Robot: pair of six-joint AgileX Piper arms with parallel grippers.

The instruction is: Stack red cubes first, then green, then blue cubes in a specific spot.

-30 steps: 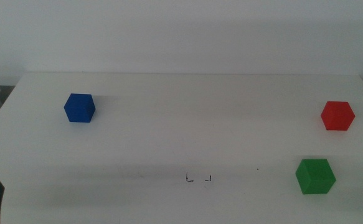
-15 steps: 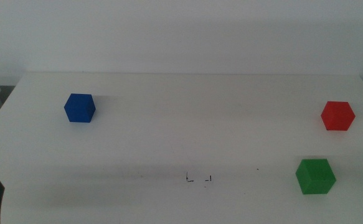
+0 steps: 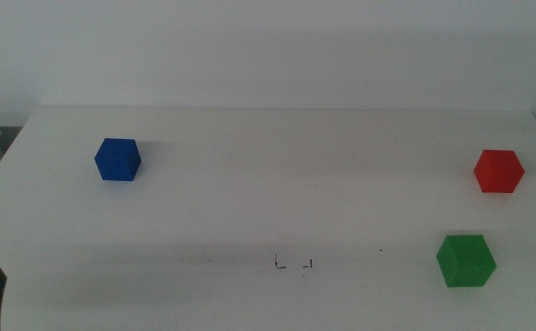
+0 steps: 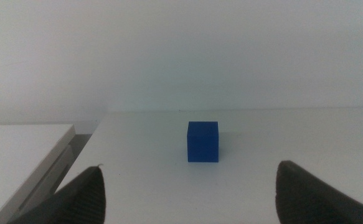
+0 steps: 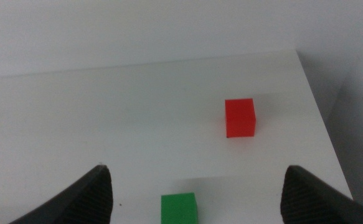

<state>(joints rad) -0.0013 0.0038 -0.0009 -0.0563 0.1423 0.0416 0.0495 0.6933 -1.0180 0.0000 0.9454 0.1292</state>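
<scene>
No cube has moved: my left gripper (image 4: 187, 193) and right gripper (image 5: 197, 196) are spread wide, cubes red (image 3: 498, 171), green (image 3: 465, 260), blue (image 3: 118, 159) lying apart

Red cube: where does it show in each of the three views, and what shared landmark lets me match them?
Middle view: red cube near the table's right edge, beyond the green cube.
Left wrist view: not in it.
Right wrist view: red cube beyond the open right gripper, right of centre.
Shared landmark: the green cube, nearer the camera in both.

blue cube (image 3: 118, 159) far left on my table (image 3: 277, 184), red cube (image 3: 498, 171) far right, green cube (image 3: 465, 260) just nearer (none stacked)
</scene>
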